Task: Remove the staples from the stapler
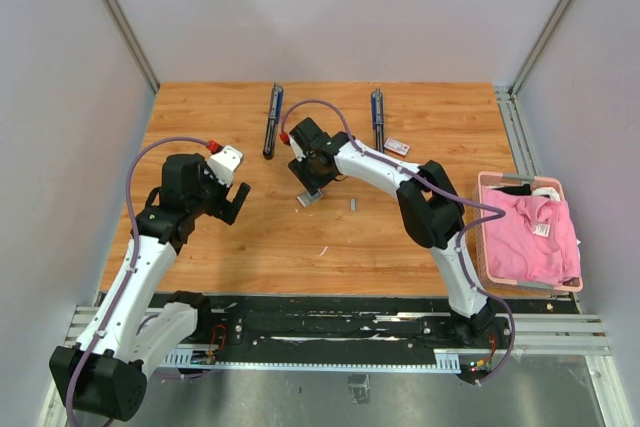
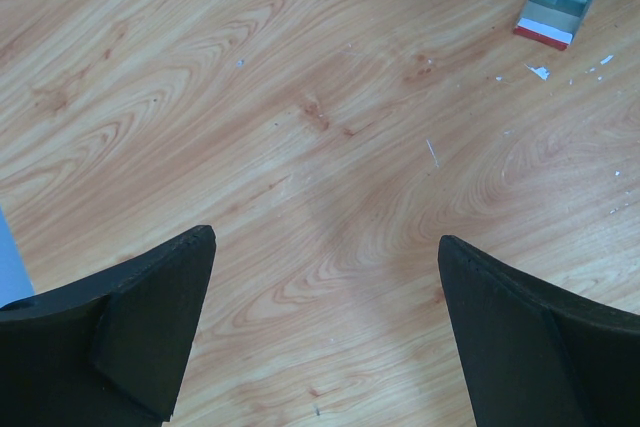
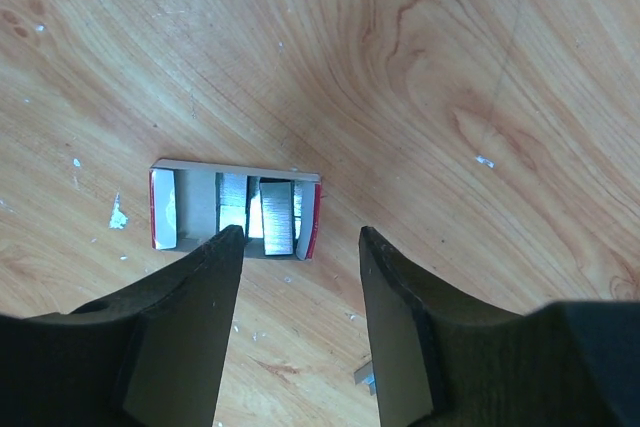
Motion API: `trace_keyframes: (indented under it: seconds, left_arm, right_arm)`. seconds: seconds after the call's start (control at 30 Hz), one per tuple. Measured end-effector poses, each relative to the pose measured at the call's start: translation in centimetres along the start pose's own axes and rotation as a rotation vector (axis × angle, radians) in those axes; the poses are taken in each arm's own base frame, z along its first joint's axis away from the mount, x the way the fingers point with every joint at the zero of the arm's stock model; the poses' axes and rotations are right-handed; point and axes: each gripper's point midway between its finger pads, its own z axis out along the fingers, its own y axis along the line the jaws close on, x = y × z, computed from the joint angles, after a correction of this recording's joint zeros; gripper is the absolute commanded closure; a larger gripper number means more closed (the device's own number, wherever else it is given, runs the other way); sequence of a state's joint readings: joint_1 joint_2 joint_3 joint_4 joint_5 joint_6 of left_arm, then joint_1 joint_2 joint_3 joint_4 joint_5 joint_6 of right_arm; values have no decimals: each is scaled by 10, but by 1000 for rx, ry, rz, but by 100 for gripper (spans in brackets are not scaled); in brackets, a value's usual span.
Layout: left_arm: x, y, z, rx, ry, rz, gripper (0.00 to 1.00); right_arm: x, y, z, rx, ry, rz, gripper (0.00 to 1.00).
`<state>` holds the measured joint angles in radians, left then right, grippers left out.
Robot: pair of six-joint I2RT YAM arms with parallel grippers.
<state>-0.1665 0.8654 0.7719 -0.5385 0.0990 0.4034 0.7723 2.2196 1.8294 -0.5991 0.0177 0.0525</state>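
On the L, our left gripper hangs over bare wooden table. Its jaws are spread wide w/ nothing btwn them, only wood grain and a few pale specks below. Further back, the left stapler lies lengthwise near the far edge, close to the right arm.

Near the middle, our right gripper points down at a small open cardboard tray w/ red ends. Its jaws are partly apart and hold nothing. In the wrist view the L fingertip overlaps the tray's near edge, but we can't tell if it touches. The staples lie inside that tray as silvery strips side by side, and the tray sits flat on the table.

Just R of the tray, a loose strip of staples lies on the wood by itself. The right stapler lies parallel to the first, also toward the back. We can't tell whether either one has staples in it. A small white box w/ red marking sits just beside it on the R. At the far R, a basket holds pink cloth.
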Motion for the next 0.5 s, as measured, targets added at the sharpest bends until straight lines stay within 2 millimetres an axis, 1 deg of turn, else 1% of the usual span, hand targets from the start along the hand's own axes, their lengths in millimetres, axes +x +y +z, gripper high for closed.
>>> trace_keyframes:
  seconds: [0.5]
  left_arm:
    - [0,0,0,0,0,0,2]
  right_arm:
    - [5,3,7,-17,16,0,54]
